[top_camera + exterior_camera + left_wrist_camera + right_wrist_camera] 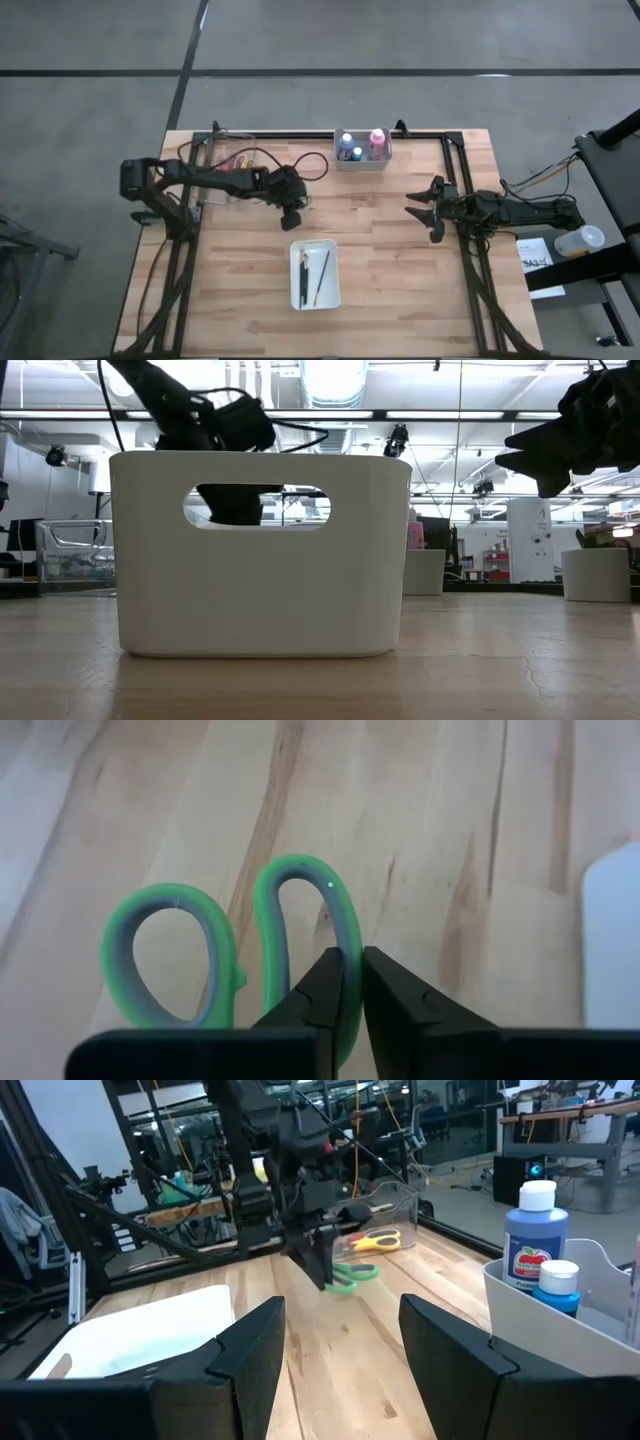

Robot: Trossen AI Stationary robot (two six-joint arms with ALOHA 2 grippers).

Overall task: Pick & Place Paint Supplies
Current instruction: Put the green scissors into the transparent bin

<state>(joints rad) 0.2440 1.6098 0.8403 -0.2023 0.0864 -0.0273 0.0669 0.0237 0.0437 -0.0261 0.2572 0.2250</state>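
1 pair of green-handled scissors [225, 955] pinched by one handle loop between the fingers of the left gripper [292, 213], held above bare wood just behind the white tray [315, 293]; in the right wrist view they hang under that gripper, clear of the tabletop [400, 270]. 3 thin dark brushes [312, 276] lie lengthwise in the white tray near the front middle. Grey bin [362, 160] at the back middle holds 3 bottles: tall pink bottle [377, 139], blue bottle [346, 141] and short teal-capped bottle [357, 154]. Clear box [226, 160] at back left holds more scissors; orange-yellow handles [375, 1239] show there, count can't be told. Right gripper [424, 208] waits at the right, off the table, fingers spread, holding nothing. Low view is mostly blocked by the white tray's wall [262, 580]. Black frame rails [470, 250] run along both sides
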